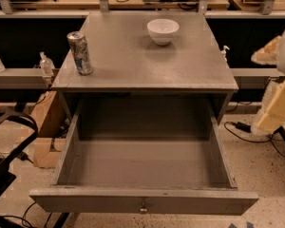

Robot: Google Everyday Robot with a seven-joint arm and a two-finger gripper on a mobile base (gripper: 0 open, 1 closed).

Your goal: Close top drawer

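The top drawer of the grey wooden cabinet is pulled fully out toward me and is empty inside. Its flat front panel faces me at the bottom of the view, with a small metal knob at its centre. My gripper is the cream-coloured end of my arm at the right edge. It hangs to the right of the drawer's right wall, apart from it and touching nothing.
On the cabinet top stand a drink can at the left and a white bowl at the back. A black chair frame and cardboard boxes are on the left. Cables lie on the floor at the right.
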